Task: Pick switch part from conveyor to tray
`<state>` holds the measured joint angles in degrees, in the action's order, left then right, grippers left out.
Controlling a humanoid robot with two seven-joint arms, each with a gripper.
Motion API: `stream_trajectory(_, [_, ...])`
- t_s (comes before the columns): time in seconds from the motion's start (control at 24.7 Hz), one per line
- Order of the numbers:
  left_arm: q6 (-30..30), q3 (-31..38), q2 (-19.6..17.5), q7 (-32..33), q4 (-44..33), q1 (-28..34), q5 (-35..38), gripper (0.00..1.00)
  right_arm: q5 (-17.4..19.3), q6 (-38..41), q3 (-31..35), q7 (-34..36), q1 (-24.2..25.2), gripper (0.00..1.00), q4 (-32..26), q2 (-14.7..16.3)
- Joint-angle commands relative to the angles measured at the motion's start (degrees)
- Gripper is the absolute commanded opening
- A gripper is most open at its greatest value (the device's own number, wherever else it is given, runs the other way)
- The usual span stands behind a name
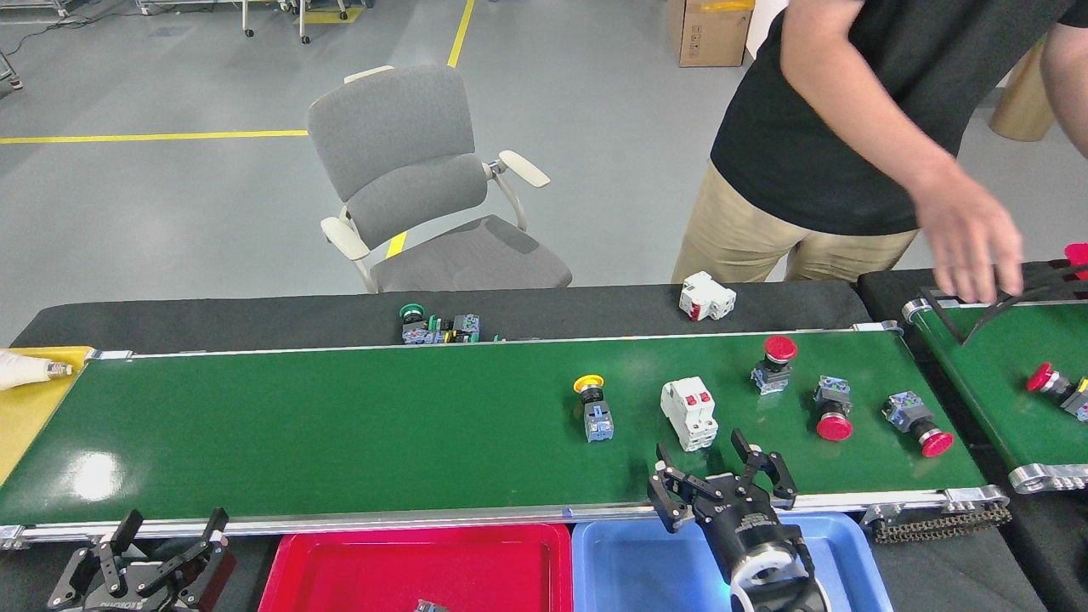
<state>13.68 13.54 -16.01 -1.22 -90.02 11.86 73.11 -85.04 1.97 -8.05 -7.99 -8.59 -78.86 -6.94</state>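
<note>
Green conveyor belt (340,433) carries a white circuit breaker (689,414), and just nearside of it the right gripper (722,472) hovers wide open, empty, seemingly lining up a grab.

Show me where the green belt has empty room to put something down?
The long green conveyor belt is bare from the yellow tray to the yellow-capped push button. Rightward it's crowded: white breaker, three red-capped buttons, and the right end effector.

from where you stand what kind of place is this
Likely a factory floor or robot test cell for parts sorting: a green conveyor carries push-button switches and a white circuit breaker, sorting trays sit below, and yellow lines mark the concrete floor.
</note>
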Motion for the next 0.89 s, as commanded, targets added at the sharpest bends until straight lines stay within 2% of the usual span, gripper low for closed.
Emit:
stream_trajectory(0.0, [0.03, 0.17, -0.6, -0.18, -0.33, -0.69, 0.1, 1.0, -0.12, -0.22, -0.13, 0.26, -1.78, 0.88, 1.34, -1.15])
stream_trajectory(0.12, [0.03, 0.17, -0.6, -0.18, -0.24, -0.78, 0.1, 1.0, -0.12, -0.66, -2.94, 0.44, -2.13, 0.28, 2.22, -0.27])
stream_trajectory(0.16, [0.03, 0.08, -0.6, -0.18, -0.33, -0.78, 0.1, 1.0, -0.04, -0.66, -3.73, 0.44, -2.13, 0.18, 2.14, 0.26])
stream_trajectory(0.24, [0.03, 0.08, -0.6, -0.18, -0.41, -0.69, 0.1, 1.0, 0.14, -0.74, -3.91, 0.35, -2.05, 0.09, 1.52, 0.7])
stream_trajectory(0.41, [0.03, -1.15, -0.25, -0.18, -1.21, -0.69, -0.07, 1.0, 0.32, -0.66, -4.35, 0.08, -1.17, 0.04, -1.29, 0.7])
stream_trajectory(0.61, [-0.67, -7.22, -0.08, 1.75, -4.9, -2.63, 0.01, 1.0, 0.32, -0.39, -4.35, 0.0, 3.58, 0.03, -8.76, 1.05])
stream_trajectory(0.77, [-2.34, -14.25, 0.19, 3.69, -8.24, -4.65, 0.28, 1.0, 0.84, -0.22, -3.73, 0.52, 8.94, 0.03, -18.34, 5.71])
stream_trajectory(0.85, [-5.33, -19.34, 0.54, 3.77, -8.68, -5.97, 1.94, 1.0, 3.04, -0.04, -1.63, 3.42, 14.38, 0.05, -22.38, 9.31])
